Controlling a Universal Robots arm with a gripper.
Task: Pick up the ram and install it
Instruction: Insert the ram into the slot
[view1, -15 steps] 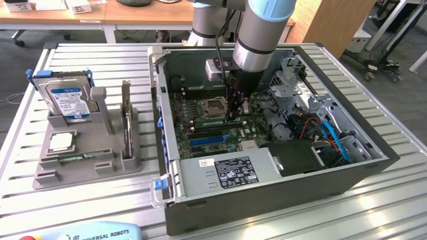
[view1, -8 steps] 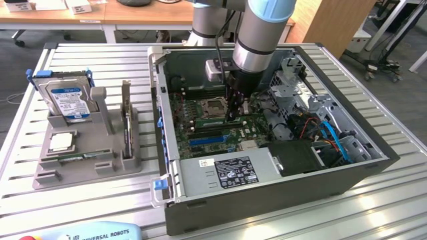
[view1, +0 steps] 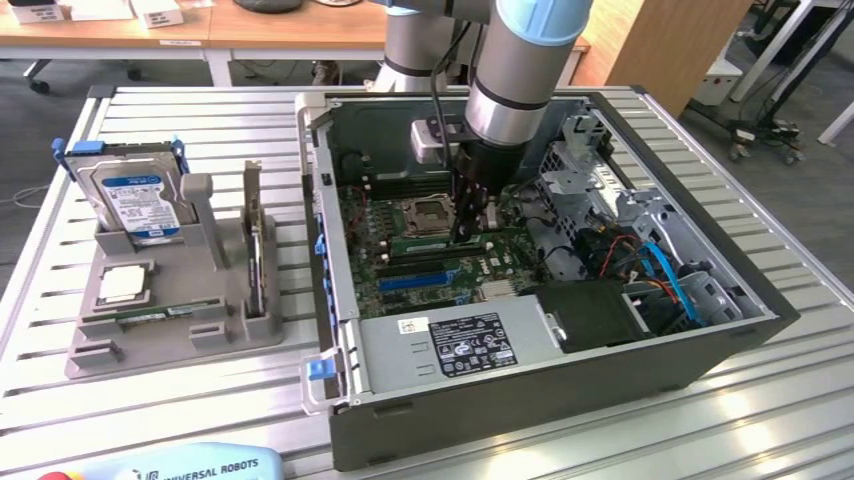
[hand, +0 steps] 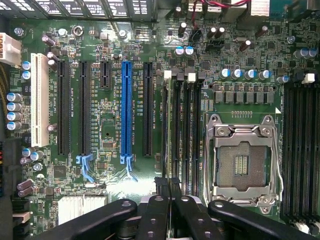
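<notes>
Arm upright inside case, fingers pinching ram

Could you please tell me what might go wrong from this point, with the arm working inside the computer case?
1. The shut gripper hangs over the memory slots; pressing down slightly off line could strain a slot or the motherboard.
2. The open CPU socket lies right beside those slots, so a sideways slip could probably hit its exposed contacts.
</notes>
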